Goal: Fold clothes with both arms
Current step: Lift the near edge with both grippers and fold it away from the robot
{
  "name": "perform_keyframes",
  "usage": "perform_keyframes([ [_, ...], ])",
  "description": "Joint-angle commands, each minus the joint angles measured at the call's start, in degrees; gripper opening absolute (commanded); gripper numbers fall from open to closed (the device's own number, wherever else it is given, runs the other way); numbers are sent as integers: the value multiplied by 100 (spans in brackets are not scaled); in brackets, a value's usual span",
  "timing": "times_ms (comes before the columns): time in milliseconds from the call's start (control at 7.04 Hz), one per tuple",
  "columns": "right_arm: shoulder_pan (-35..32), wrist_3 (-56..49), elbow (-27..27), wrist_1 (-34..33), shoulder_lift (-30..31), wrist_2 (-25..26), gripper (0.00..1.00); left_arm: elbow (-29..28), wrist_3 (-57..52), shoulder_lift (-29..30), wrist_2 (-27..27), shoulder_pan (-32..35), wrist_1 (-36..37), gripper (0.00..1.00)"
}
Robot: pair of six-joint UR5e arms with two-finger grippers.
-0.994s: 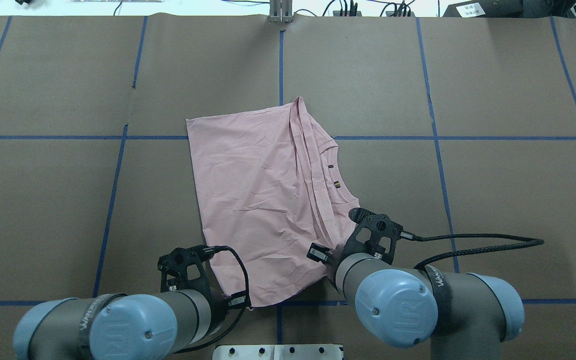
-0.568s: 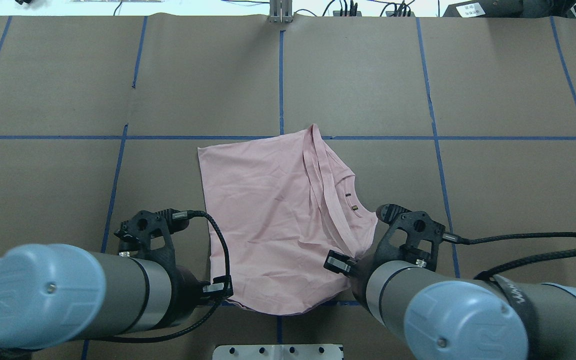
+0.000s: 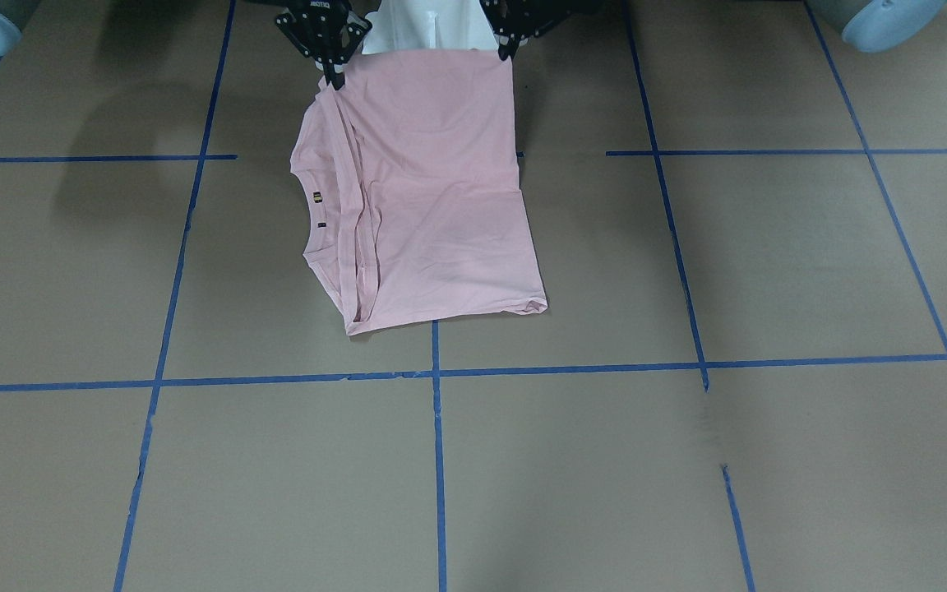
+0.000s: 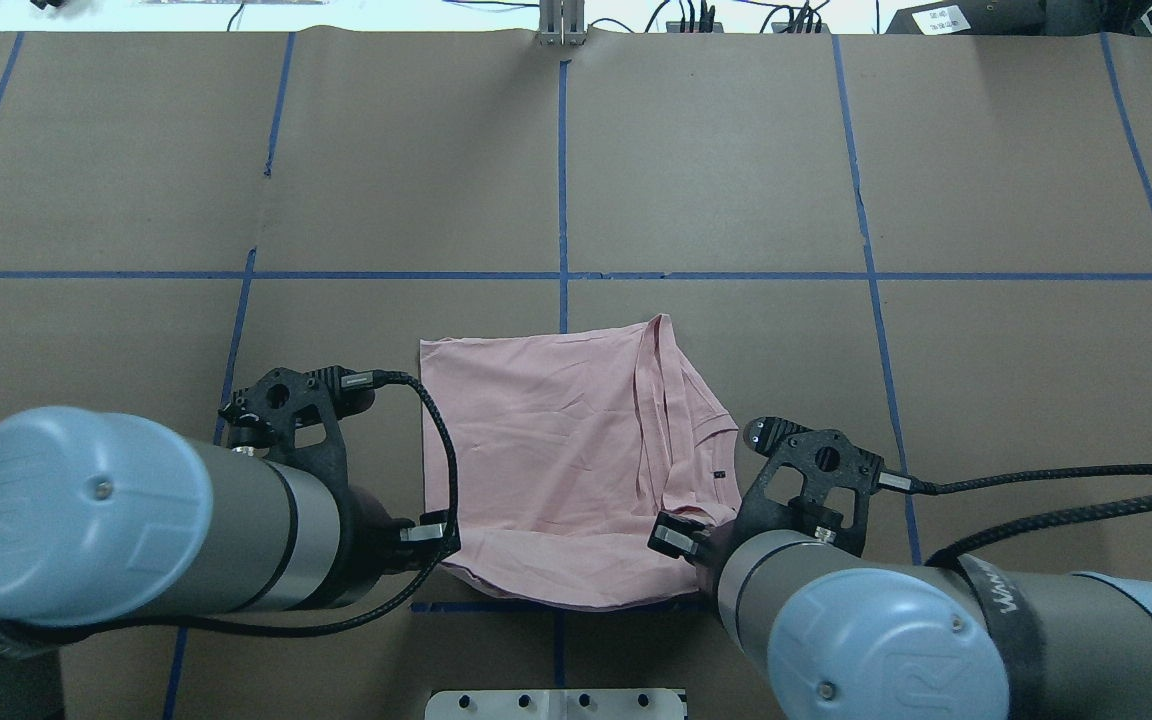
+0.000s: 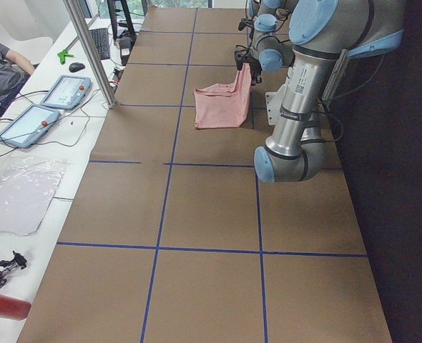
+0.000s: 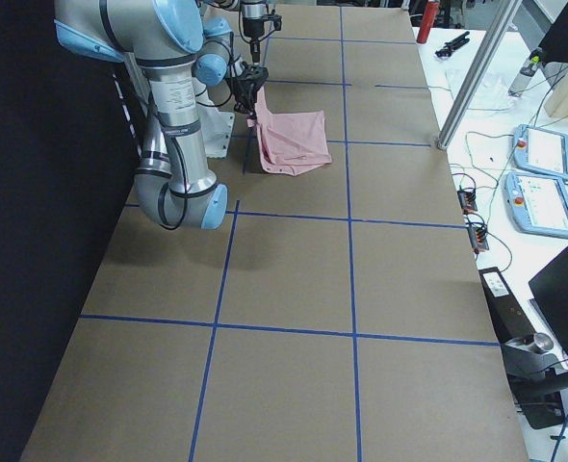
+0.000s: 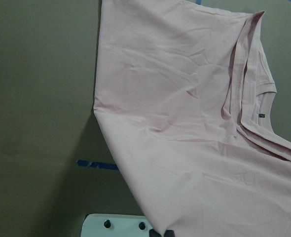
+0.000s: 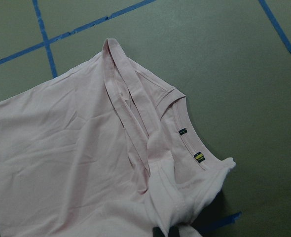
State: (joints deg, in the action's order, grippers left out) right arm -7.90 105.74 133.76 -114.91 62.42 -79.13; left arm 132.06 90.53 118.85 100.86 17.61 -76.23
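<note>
**Overhead view.** The shirt (image 4: 556,460) sits lower in the frame than a second ago. Its far edge, then above the horizontal tape line (image 4: 736,275), now lies below it, in the lower centre of the worktop (image 4: 736,150). The left arm (image 4: 136,520) and right arm (image 4: 886,640) have risen toward the camera, and the shirt's near edge has come up with them. We read this as the lift that precedes a fold: the raised edge can next be carried over the part lying flat.

**Front-facing view.** The shirt occupies the upper centre. Its top edge hangs taut between the right gripper (image 3: 332,78) at upper left and the left gripper (image 3: 505,51) to its right. Each appears pressed together on a corner of the cloth. The bottom edge rests on the worktop, with the collar (image 3: 307,210) at the left.

**Side views.** The shirt slopes from the grippers down to the worktop; we cannot judge the grip here.

**Left wrist view.** Cloth fills the right of the frame and runs into the fingertips (image 7: 169,233) at bottom centre.

**Right wrist view.** The collar corner bunches at the fingertips (image 8: 159,232), bottom centre.
</note>
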Motion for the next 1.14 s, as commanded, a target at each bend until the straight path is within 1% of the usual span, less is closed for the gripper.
perform_keyframes([
  [0,-439,-158,-908,781,-116,-23,0,-906,-497,94,-163,372,-661,0],
  [142,-702,-402,-1313,1169,-195,-32,0,-1197,-571,121,-154,635,-891,0],
  [284,-931,-492,-1596,1251,-344,-50,0,-1418,-920,217,-137,795,-1006,0],
  [426,-1212,-615,-2060,1269,-667,-250,0,-1742,-984,305,-128,1031,-1164,0],
  [568,-1493,-859,-2621,1583,-931,-391,0,-2328,-1159,436,-137,1242,-1488,0],
  [710,-1731,-1192,-3349,2203,-1056,-497,4,-2952,-1569,507,-128,1558,-1917,13],
  [852,-1985,-1405,-4375,2871,-1396,-533,56,-3576,-1895,551,-119,1883,-2496,42],
  [994,-2327,-1616,-5272,3191,-1852,-637,100,-4061,-2325,569,-119,2208,-2919,65],
])
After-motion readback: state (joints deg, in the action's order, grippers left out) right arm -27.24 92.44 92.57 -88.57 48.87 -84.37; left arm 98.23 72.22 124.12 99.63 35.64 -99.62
